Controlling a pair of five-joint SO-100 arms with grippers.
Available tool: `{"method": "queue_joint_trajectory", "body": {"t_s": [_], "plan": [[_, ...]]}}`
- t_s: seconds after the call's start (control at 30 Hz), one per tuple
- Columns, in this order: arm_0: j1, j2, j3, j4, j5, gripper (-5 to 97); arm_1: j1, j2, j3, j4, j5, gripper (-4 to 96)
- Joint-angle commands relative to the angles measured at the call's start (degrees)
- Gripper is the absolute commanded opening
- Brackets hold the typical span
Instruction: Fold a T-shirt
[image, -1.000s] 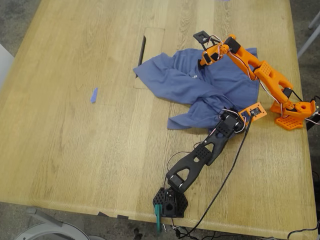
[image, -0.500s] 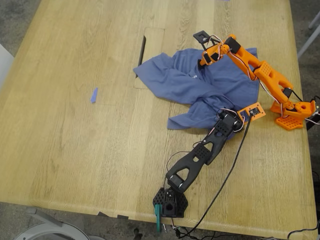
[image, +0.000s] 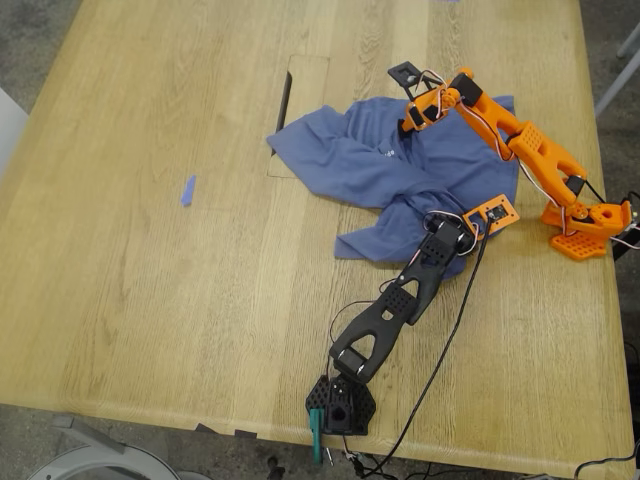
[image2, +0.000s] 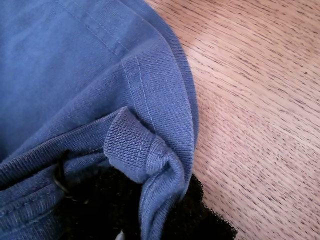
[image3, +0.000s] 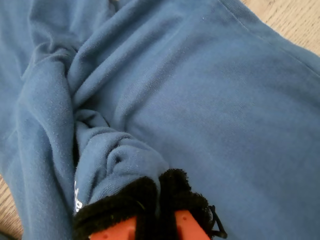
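While crumpled, T-shirt (image: 400, 185) lies long axis diagonal.

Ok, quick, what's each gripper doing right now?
My first gripper: shut on the T-shirt hem.
My second gripper: shut on a bunched fold of it.

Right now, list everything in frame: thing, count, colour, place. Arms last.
T-shirt: 1, slate blue, crumpled, toward the exterior view's right.
Scrap: 1, blue, on the table, exterior view's left of the T-shirt.
Slot: 1, dark, in the table by the T-shirt's edge.
Table: 1, light wood.
Cable: 1, black, beside the black arm.
My first gripper: 1, black, shut on the T-shirt.
My second gripper: 1, orange, black pads, shut on the T-shirt.
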Motion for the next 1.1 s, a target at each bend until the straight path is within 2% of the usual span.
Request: {"method": "queue_joint_trajectory", "body": {"t_s": [0.0,0.07,0.63,0.83,1.07], "plan": [[-4.04,-0.35,-1.67,2.9,-1.67,3,-0.44,5.71,-3.16,0.62,0.09,0.0],[-4.13,-0.26,-1.76,4.13,-2.72,0,-0.44,6.42,-3.16,1.49,0.0,0.0],[-11.34,13.1,-1.67,20.92,-5.89,0,-4.57,10.55,-3.16,3.96,-0.18,0.0],[-13.45,18.02,-1.58,21.62,-8.17,0,-6.5,13.1,-3.16,4.04,-0.97,0.0],[-15.56,26.1,-1.49,21.88,-8.26,0,-9.14,16.17,-3.16,4.04,-1.49,0.0]]}}
